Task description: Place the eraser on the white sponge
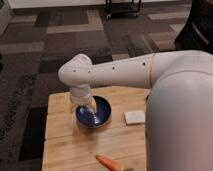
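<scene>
My white arm reaches from the right across the wooden table (65,140). Its gripper (88,106) points down at the left inner side of the dark blue bowl (101,116). The white sponge (135,117), a thin flat pad, lies on the table just right of the bowl, close to my arm's bulky base. The eraser is hidden from this view.
An orange carrot (111,162) lies near the table's front edge. My large white arm body (180,115) covers the table's right side. Patterned carpet surrounds the table, and a black wheeled cart (122,7) stands far back.
</scene>
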